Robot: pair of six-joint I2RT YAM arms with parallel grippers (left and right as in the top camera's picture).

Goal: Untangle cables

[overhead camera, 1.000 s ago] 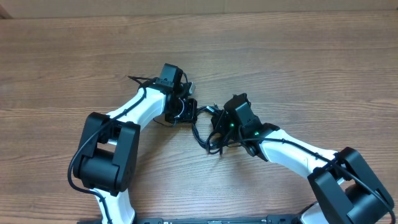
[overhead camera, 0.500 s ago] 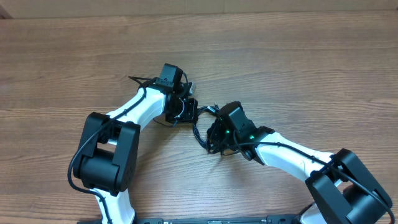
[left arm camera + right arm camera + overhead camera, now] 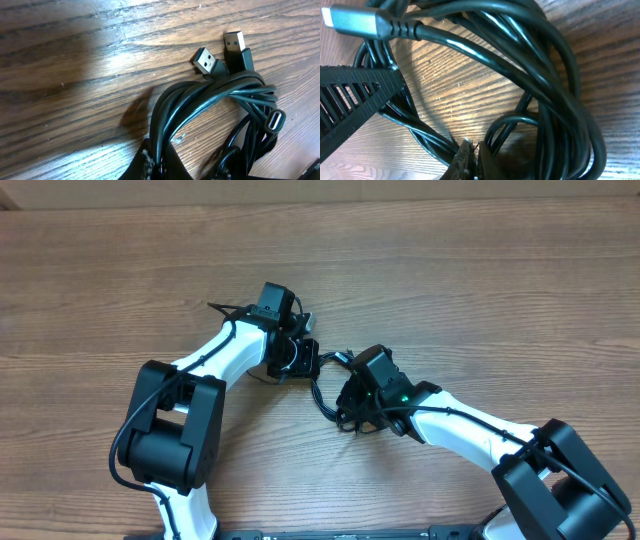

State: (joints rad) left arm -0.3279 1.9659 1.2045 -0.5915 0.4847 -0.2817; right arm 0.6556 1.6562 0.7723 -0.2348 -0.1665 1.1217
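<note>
The cables [image 3: 322, 392] are thin black cords lying in a tangled bundle on the wooden table between my two arms. In the left wrist view the cables [image 3: 210, 95] loop together, with two USB plugs [image 3: 206, 61] and an oval plug [image 3: 275, 120] sticking out. My left gripper [image 3: 160, 162] is shut on several strands of the bundle. In the right wrist view the cables [image 3: 530, 60] form big loops with a grey plug [image 3: 355, 22] at the top left. Strands run into the closed tips of my right gripper [image 3: 472, 150] from both sides. From overhead, the left gripper [image 3: 303, 362] and right gripper [image 3: 348, 398] are close together.
The wooden table [image 3: 480, 290] stretches on all sides of the bundle. A black ribbed finger of the left gripper [image 3: 350, 97] reaches into the right wrist view beside the loops. Both white arms come in from the near edge.
My right gripper moved back toward the near edge and down into the bundle and closed its jaws. The left arm has kept still, holding its strands.
</note>
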